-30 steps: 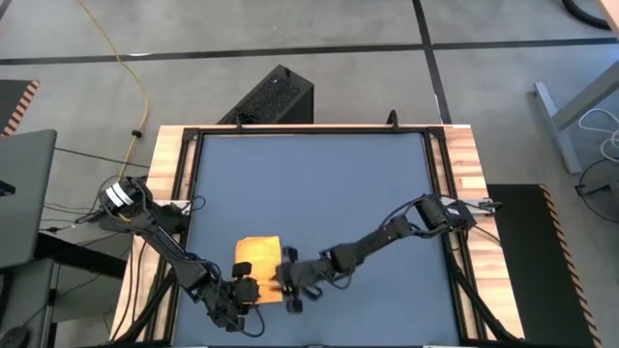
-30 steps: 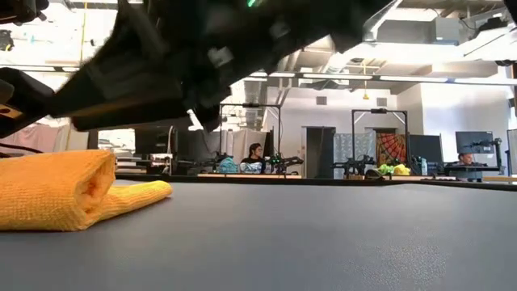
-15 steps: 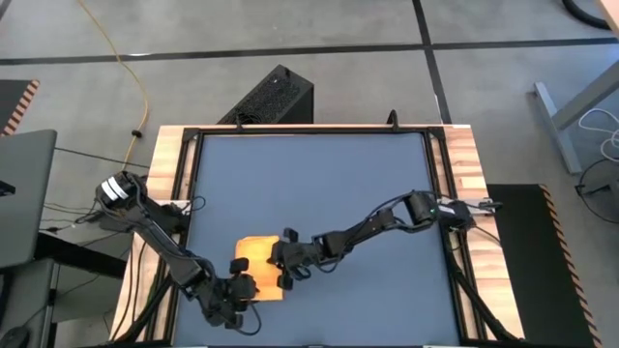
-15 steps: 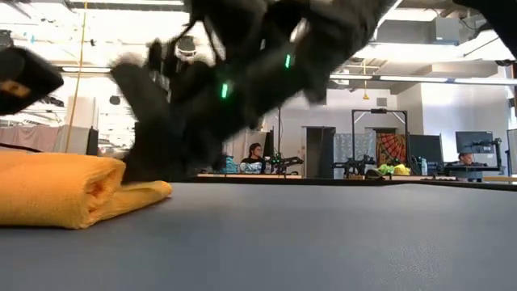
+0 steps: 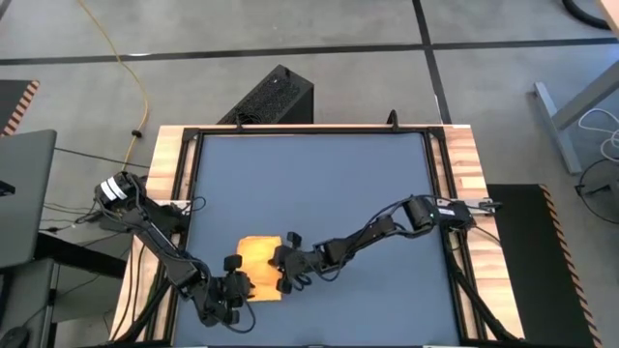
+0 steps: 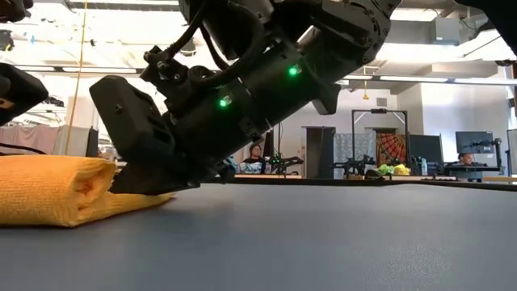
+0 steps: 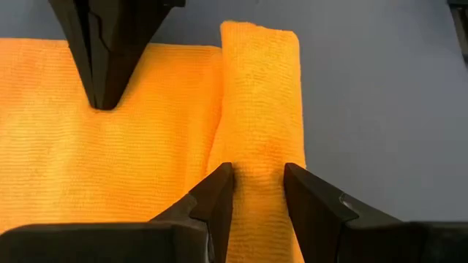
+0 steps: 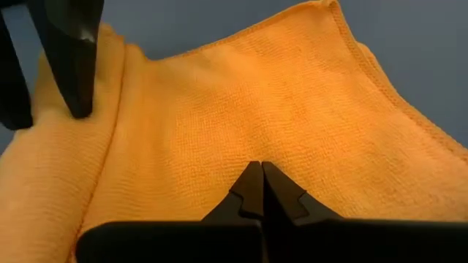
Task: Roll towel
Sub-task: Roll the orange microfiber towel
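Observation:
The yellow-orange towel [image 5: 259,259] lies on the dark table mat near the front edge. Part of it is flat, and part is rolled up [image 7: 260,102] along its near side. My left gripper [image 7: 257,191] is at the roll's left end, closed on the roll. My right gripper [image 8: 260,175] is shut, with its tips down on the flat part [image 8: 292,109] a little way from the roll. In the low view my right gripper [image 6: 129,184] rests on the flat layer beside the roll [image 6: 48,190]. My left gripper pinches the towel's rolled part near its left end [image 7: 259,164] between its two fingers, one on each side of the roll. It comes from the table's left, slanting down, with the fingers along the roll. The roll rests on the mat. My right gripper presses its shut fingertips [image 8: 252,191] down on the towel's flat part [image 8: 241,150]. It comes from the table's right, slanting down. The flat layer lies against the mat beneath it.
The dark mat [image 5: 319,184] stretches bare to the far and right sides. Wooden strips and a black frame [image 5: 455,164] border it. Beyond the table in the low view are benches, other robot arms and seated people [image 6: 257,153].
My right gripper has shut. It has moved down and toward the table's far side, onto the towel's flat part, and tipped more steeply. The roll stays in my left gripper's hold.

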